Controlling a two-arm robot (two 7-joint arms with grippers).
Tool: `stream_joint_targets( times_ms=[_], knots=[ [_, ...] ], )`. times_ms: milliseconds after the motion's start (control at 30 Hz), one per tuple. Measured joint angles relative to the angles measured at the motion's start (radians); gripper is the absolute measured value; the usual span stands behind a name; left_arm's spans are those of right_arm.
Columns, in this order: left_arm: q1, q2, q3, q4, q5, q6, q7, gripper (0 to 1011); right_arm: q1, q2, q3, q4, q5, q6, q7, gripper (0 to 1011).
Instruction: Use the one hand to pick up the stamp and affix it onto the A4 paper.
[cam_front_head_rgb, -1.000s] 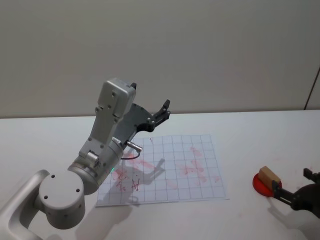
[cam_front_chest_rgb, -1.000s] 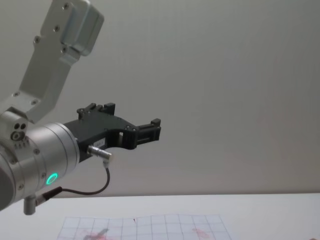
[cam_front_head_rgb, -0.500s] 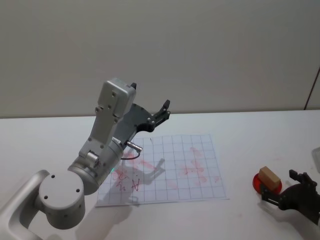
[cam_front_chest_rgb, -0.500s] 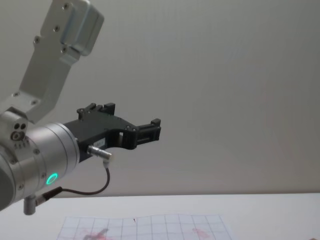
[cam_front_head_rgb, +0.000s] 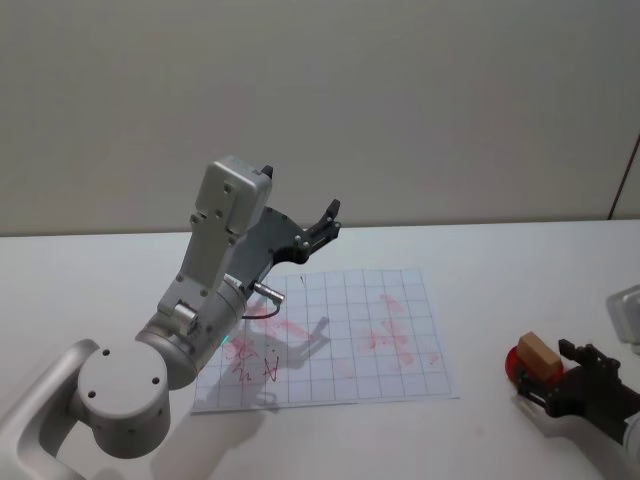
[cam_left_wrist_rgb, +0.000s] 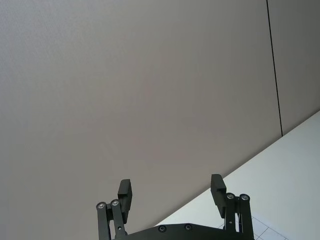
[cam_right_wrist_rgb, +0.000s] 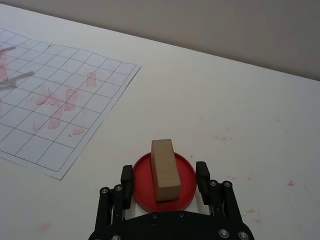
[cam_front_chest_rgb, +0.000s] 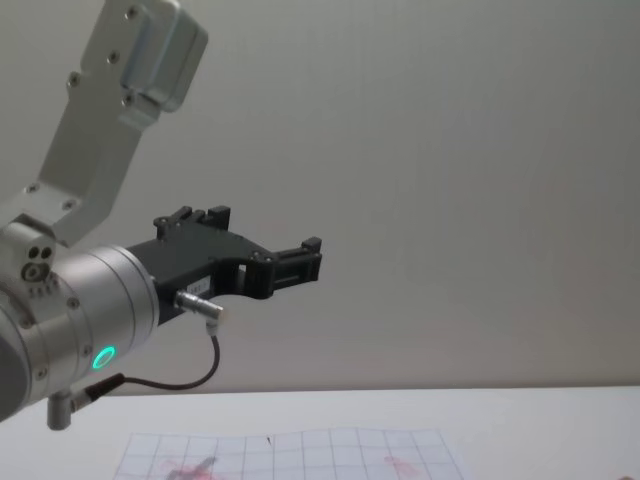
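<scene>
The stamp, a tan wooden block, stands on a round red ink pad at the table's right front; the head view shows the stamp there too. My right gripper is open, one finger on each side of the stamp and pad, touching neither. In the head view the right gripper reaches in from the lower right corner. The A4 paper, a gridded sheet with red-pink smudges, lies flat mid-table left of the pad, also seen as paper. My left gripper is open, parked high above the paper's left side.
The raised left arm with its green ring light hangs over the paper's left half. Bare white table lies between paper and pad, with faint pink specks. A plain wall stands behind.
My right gripper has shifted in from the right edge toward the stamp, so its fingers now flank the block. The left arm has not moved.
</scene>
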Motion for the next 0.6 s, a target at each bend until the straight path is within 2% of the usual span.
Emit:
stream_joint_targets(
  times_ms=[67, 100, 200, 233, 433, 467, 500, 600],
  knots=[
    [0.0, 0.0, 0.0, 0.0, 0.0, 0.0, 0.0, 1001, 0.003, -0.002, -0.001, 0.004, -0.003, 0.0, 0.002, 755],
    [0.0, 0.0, 0.0, 0.0, 0.0, 0.0, 0.0, 1001, 0.005, -0.003, -0.002, 0.005, -0.004, 0.001, 0.004, 704],
    [0.0, 0.0, 0.0, 0.0, 0.0, 0.0, 0.0, 1001, 0.007, -0.004, -0.003, 0.008, -0.006, 0.001, 0.005, 634],
    [0.0, 0.0, 0.0, 0.0, 0.0, 0.0, 0.0, 1001, 0.009, -0.005, -0.003, 0.01, -0.008, 0.001, 0.006, 577],
    [0.0, 0.0, 0.0, 0.0, 0.0, 0.0, 0.0, 1001, 0.013, -0.008, -0.005, 0.014, -0.011, 0.002, 0.008, 394],
    [0.0, 0.0, 0.0, 0.0, 0.0, 0.0, 0.0, 1001, 0.013, -0.008, -0.005, 0.015, -0.011, 0.002, 0.009, 394],
    [0.0, 0.0, 0.0, 0.0, 0.0, 0.0, 0.0, 1001, 0.014, -0.008, -0.005, 0.015, -0.012, 0.002, 0.009, 333],
    [0.0, 0.0, 0.0, 0.0, 0.0, 0.0, 0.0, 1001, 0.014, -0.008, -0.005, 0.016, -0.012, 0.002, 0.01, 253]
  ],
)
